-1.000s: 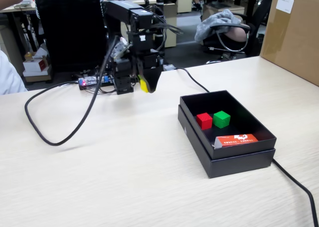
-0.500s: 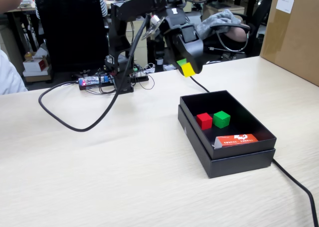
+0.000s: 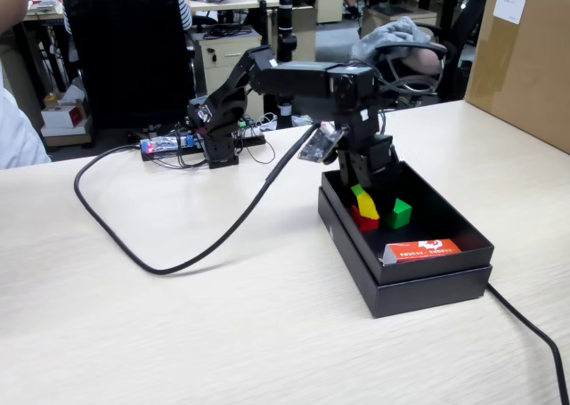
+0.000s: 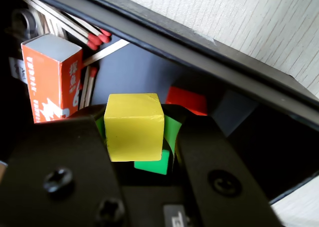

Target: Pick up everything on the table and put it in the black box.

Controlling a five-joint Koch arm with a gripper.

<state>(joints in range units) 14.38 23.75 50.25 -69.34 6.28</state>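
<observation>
the gripper [image 3: 365,202] pinches the yellow cube [image 4: 133,125] inside the black box [image 3: 445,271], red cube [image 4: 186,100] and green cube [image 3: 397,213] just beneath; lower onto bare floor beside them before releasing

Bright, even, soft-edged office light

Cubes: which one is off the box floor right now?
The yellow cube, pinched between the gripper fingers over the black box. The red cube and green cube lie inside.

three cubes [image 3: 397,213] — one box [image 3: 427,285]
</observation>
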